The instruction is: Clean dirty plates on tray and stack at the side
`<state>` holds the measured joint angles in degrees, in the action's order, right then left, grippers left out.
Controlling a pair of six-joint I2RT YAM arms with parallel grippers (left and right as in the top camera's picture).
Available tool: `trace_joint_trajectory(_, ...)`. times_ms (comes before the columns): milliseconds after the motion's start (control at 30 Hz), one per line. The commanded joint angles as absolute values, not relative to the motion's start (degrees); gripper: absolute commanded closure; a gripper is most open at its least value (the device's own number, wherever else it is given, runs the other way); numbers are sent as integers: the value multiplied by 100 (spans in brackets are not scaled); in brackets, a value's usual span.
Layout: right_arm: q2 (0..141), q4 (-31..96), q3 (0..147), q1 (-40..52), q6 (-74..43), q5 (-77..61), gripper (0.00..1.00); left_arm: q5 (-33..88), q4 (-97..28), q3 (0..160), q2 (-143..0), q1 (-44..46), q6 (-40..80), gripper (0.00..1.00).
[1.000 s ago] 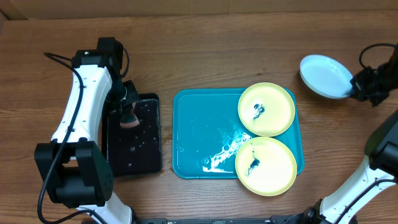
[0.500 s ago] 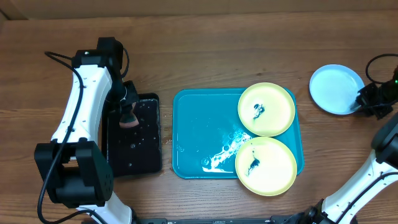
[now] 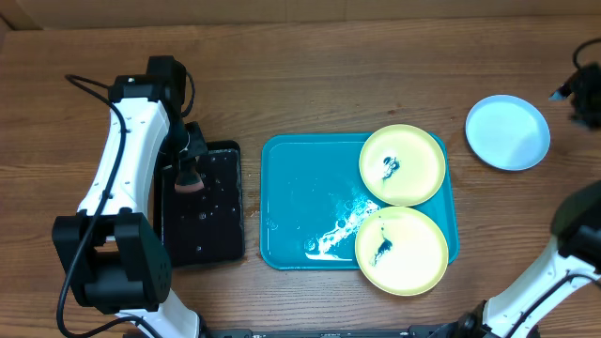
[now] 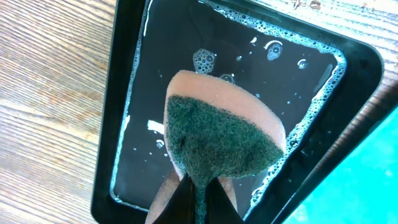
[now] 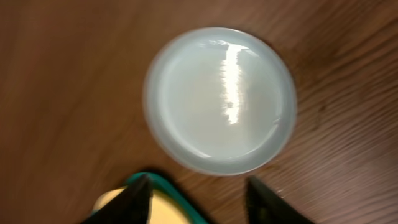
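Two pale yellow-green plates (image 3: 403,164) (image 3: 402,250) with dark smears lie on the right half of the turquoise tray (image 3: 300,197). A light blue plate (image 3: 508,132) (image 5: 219,99) lies flat on the wood to the right of the tray. My right gripper (image 3: 577,89) (image 5: 199,202) hangs above and just beyond that plate, open and holding nothing. My left gripper (image 3: 191,169) (image 4: 200,186) is shut on a green-and-pink sponge (image 4: 217,134) over the black tray (image 3: 221,235).
The black tray (image 4: 118,93) holds soapy water with bubbles. White foam streaks (image 3: 338,230) lie on the turquoise tray beside the lower plate. The tray's corner (image 5: 166,188) shows below the right gripper. Bare wood surrounds both trays.
The right gripper set the light blue plate down flat on the table, opened and drew away up and to the right. The left arm with the sponge stayed put.
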<state>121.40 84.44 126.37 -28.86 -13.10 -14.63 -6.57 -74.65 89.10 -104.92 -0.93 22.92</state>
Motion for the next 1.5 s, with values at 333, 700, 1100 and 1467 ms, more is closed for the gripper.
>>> trace_joint_trajectory(333,11531,9205,12895,-528,-126,-2265,53,-1155,-7216,7811,-10508,580,2187,95)
trace_joint_trajectory(700,11531,9231,12895,-16,-189,-2193,44,-967,-6442,7050,-10508,1490,2488,96)
trace_joint_trajectory(1100,11531,9424,12895,-23,-189,-2193,43,-779,-6071,7050,-10512,1730,2523,96)
trace_joint_trajectory(1467,11531,9548,12895,-23,-187,-2193,42,-864,-5701,7048,-10523,1669,2438,96)
